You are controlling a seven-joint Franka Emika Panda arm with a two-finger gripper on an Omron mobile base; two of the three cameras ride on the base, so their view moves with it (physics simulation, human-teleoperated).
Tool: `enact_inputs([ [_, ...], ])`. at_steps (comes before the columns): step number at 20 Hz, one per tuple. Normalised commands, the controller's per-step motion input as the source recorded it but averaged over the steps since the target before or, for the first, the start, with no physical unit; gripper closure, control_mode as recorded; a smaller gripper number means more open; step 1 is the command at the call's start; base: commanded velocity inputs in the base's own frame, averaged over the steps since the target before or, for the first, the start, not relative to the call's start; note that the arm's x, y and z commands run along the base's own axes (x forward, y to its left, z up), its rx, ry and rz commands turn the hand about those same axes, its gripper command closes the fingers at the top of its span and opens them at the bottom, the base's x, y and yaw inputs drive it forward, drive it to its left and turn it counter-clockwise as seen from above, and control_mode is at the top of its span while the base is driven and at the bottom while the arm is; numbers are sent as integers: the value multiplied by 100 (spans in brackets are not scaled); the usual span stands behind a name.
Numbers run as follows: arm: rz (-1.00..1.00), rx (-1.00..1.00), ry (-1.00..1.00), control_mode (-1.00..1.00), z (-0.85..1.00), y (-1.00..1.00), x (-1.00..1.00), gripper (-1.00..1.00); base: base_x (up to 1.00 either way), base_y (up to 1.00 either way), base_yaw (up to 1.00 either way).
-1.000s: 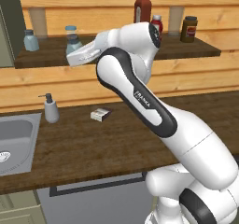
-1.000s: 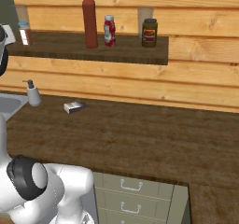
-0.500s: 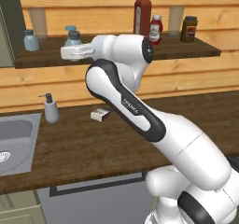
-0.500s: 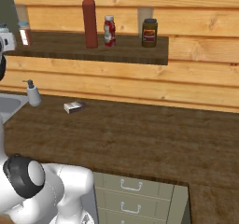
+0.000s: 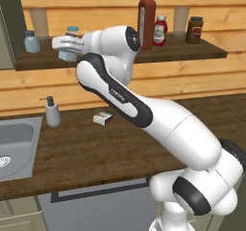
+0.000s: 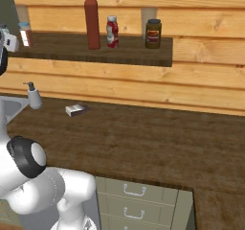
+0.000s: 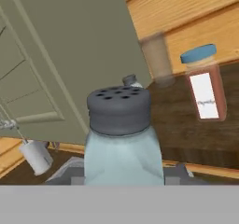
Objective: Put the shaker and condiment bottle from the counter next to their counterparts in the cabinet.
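Shaker [image 7: 122, 139] clenched in the claw [image 5: 67, 49], up at the left end of the cabinet [image 5: 120, 59] shelf near its twin [image 5: 32, 41], condiment bottle [image 5: 146, 19] already shelved; placing step underway, next calling for setting down beside the twin and letting go.

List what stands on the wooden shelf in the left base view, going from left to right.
Pale blue-grey shaker → second shaker held in the tool → tall red condiment bottle → short red bottle → dark brown jar.
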Motion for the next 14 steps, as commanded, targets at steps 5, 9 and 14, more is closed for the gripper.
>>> enact_inputs([
  [5, -16, -5, -10, -100, 0, 37, 2, 100, 0, 0, 0],
  [9, -18, -7, -16, -100, 0, 29, 0, 100, 0, 0, 0],
  [14, -13, 0, -3, -100, 0, 11, 4, 100, 0, 0, 0],
])
